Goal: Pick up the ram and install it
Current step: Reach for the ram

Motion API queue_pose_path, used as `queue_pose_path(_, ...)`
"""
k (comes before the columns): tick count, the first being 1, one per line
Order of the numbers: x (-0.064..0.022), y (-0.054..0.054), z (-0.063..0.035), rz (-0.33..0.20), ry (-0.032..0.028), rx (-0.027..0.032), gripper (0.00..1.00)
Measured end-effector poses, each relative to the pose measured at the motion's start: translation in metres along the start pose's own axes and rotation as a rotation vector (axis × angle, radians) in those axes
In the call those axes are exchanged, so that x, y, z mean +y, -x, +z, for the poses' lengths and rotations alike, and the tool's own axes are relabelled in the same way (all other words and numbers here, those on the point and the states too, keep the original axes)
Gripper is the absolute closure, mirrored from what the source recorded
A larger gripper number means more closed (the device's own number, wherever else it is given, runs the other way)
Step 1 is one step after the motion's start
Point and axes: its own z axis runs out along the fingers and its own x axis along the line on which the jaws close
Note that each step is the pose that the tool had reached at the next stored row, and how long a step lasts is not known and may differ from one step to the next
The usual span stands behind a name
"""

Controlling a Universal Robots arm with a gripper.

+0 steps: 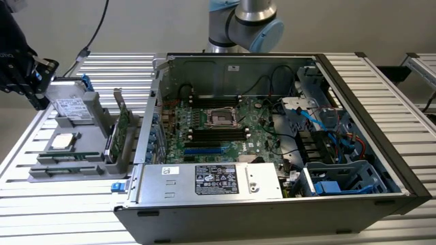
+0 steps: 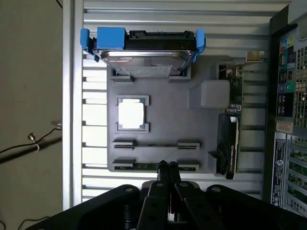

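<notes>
Item: ram (image 2: 144, 166), which I am seeing lying, I think, in the grey tray's (image 2: 158, 103) end slot. Gripper (image 2: 168, 165) is hanging above it, fingers pressed together, empty. Slatted metal table (image 1: 61, 214); beige floor (image 2: 29, 72).

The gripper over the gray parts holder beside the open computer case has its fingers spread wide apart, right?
No. The gripper has its fingers shut tight together, not spread apart; the wrist view shows it. It is over the gray parts holder beside the open computer case.
</notes>
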Motion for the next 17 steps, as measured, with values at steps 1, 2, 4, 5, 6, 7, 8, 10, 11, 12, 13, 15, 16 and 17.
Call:
queue_pose_path(1, 0.0, 0.0, 0.0, 0.0, 0.0, 0.0, 0.9)
queue_pose_path(2, 0.0, 0.0, 0.0, 0.0, 0.0, 0.0, 0.9)
queue_pose_path(4, 0.0, 0.0, 0.0, 0.0, 0.0, 0.0, 0.9)
queue_pose_path(5, 0.0, 0.0, 0.0, 0.0, 0.0, 0.0, 0.9)
queue_pose_path(6, 0.0, 0.0, 0.0, 0.0, 0.0, 0.0, 0.9)
queue_pose_path(7, 0.0, 0.0, 0.0, 0.0, 0.0, -0.0001, 0.9)
queue_pose_path(8, 0.0, 0.0, 0.0, 0.0, 0.0, 0.0001, 0.9)
queue_pose_path(10, 0.0, 0.0, 0.0, 0.0, 0.0, 0.0, 0.9)
queue_pose_path(11, 0.0, 0.0, 0.0, 0.0, 0.0, 0.0, 0.9)
queue_pose_path(12, 0.0, 0.0, 0.0, 0.0, 0.0, 0.0, 0.9)
queue_pose_path(13, 0.0, 0.0, 0.0, 0.0, 0.0, -0.0001, 0.9)
queue_pose_path(15, 0.0, 0.0, 0.0, 0.0, 0.0, 0.0, 0.9)
queue_pose_path(16, 0.0, 0.0, 0.0, 0.0, 0.0, 0.0, 0.9)
queue_pose_path(17, 0.0, 0.0, 0.0, 0.0, 0.0, 0.0, 0.9)
